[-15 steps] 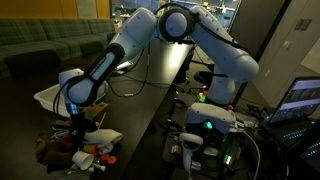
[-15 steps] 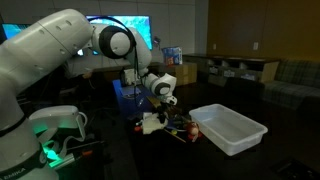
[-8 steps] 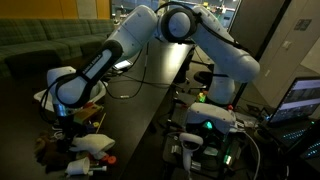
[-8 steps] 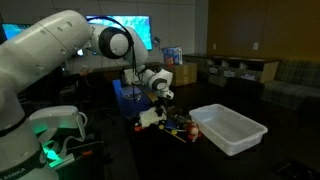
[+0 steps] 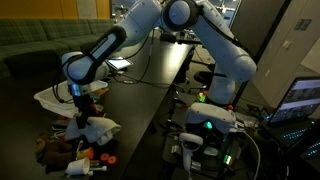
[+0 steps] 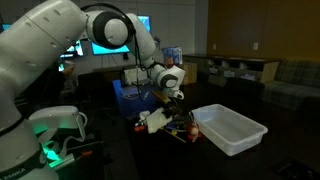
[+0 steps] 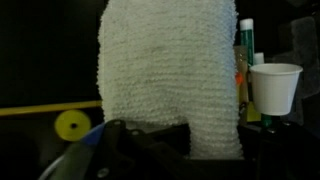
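**Single arm over a cluttered bench (image 5: 140, 108).** The gripper (image 5: 82, 102) is closed on a white towel (image 5: 96, 127), pinching it by one end. The jaws stand narrow with cloth between them. The wrist view shows only dark finger bodies, so the exact gap cannot be read.

The towel hangs in the air above a heap of small items (image 5: 85, 155) near one end of the bench. Whether its loose end brushes the heap cannot be told. In an exterior view a white tub (image 6: 232, 128) stands just behind the heap.

In the wrist view the towel fills the centre. A paper cup (image 7: 275, 87) and a slim yellow-green bottle (image 7: 245, 45) stand close to one side of it, and a yellow disc (image 7: 71, 124) lies on the other.

**Hazards, as judged:**
- (a) The hold seems to take only a small fold. A quick swing could let the cloth slide out under its own weight and drop back onto the heap.
- (b) The dangling end could drag over the heap, snag something light, and pull it toward the bench edge.
- (c) The cup looks easy to tip if the cloth sweeps against it.
- (d) The cloth blocks most of the wrist camera, so anything directly beneath the fingers is poorly seen.
- (e) The loose end could catch on the tub's rim and shift the tub.
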